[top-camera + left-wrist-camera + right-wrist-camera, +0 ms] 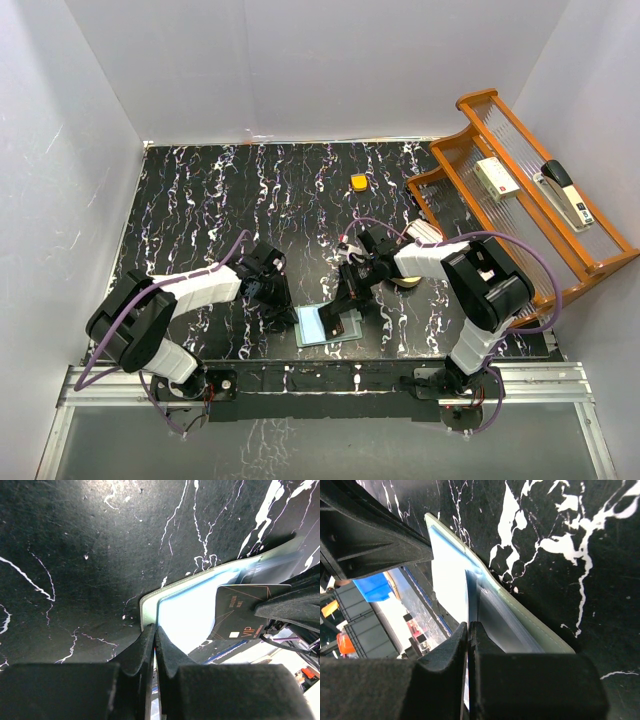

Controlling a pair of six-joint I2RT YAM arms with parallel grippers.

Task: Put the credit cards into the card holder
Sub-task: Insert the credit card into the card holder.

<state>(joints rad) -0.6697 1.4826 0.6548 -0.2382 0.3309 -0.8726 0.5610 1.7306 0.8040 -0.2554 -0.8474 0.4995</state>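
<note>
The pale green card holder (322,327) lies open near the table's front edge. My left gripper (287,305) is shut on its left edge; in the left wrist view the jaws (156,629) pinch the holder's rim (150,599). My right gripper (349,300) is shut on a dark credit card marked VIP (243,611) and holds it over the holder's right half. In the right wrist view the card (472,592) shows edge-on between the shut jaws (469,626), its far end at a pocket of the holder (530,625). Other cards are hidden.
A small orange block (359,182) lies at the back middle. A tan dish (407,283) peeks from under the right arm. A wooden rack (520,200) with a stapler (565,190) and a small box (496,177) stands at the right.
</note>
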